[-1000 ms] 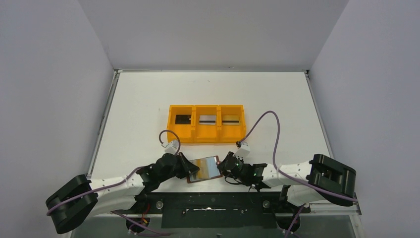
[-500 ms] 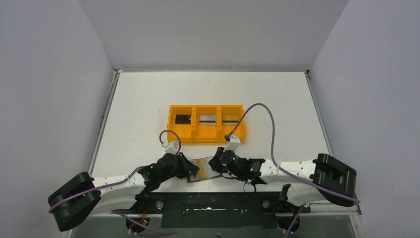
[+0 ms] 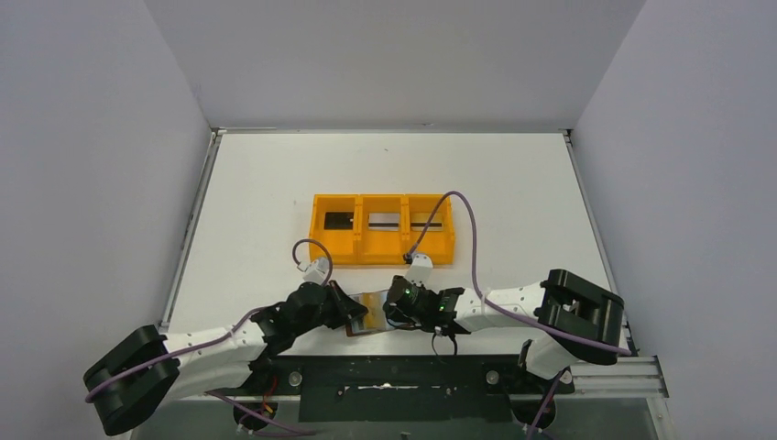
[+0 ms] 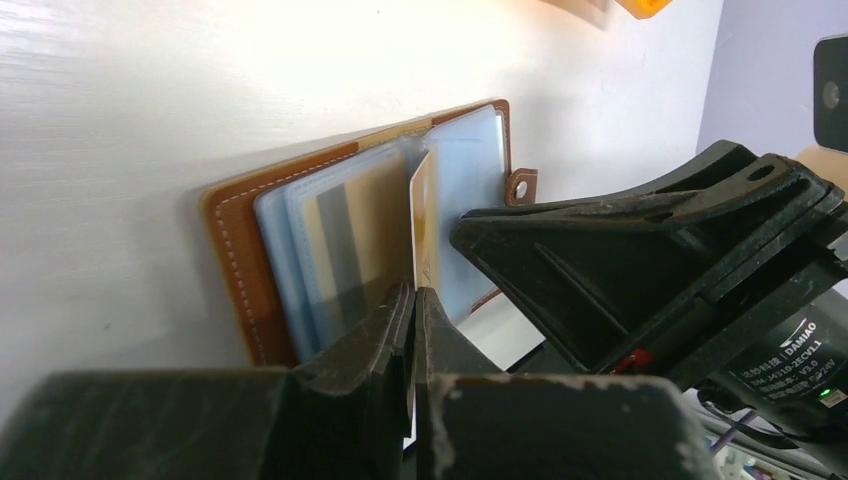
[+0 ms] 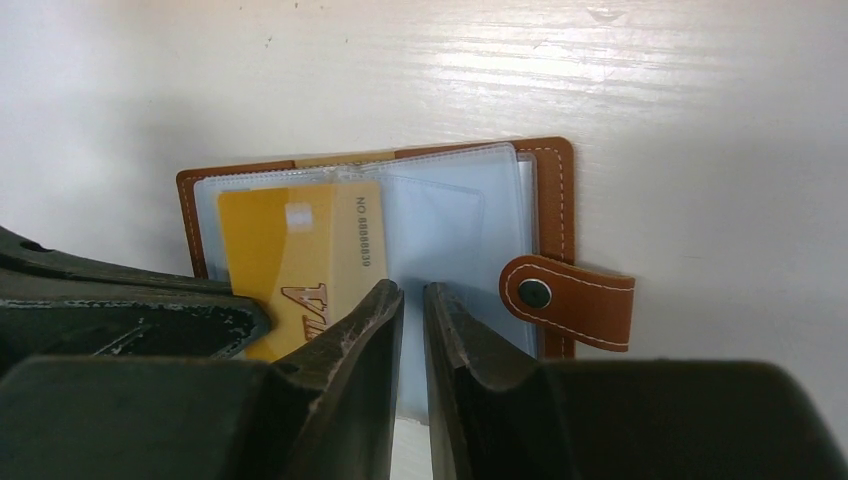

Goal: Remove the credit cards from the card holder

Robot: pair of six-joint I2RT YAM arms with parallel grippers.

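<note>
Pinching gold card (image 5: 300, 255), left jaws shut.

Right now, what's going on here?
Both arms work on the open card holder lying on the table. The left claw is shut at its edge, by a yellow card that looks partly pulled out. The right claw, a slit apart, is poised over the pockets beside that card. Three cards already lie in the tray.
</note>
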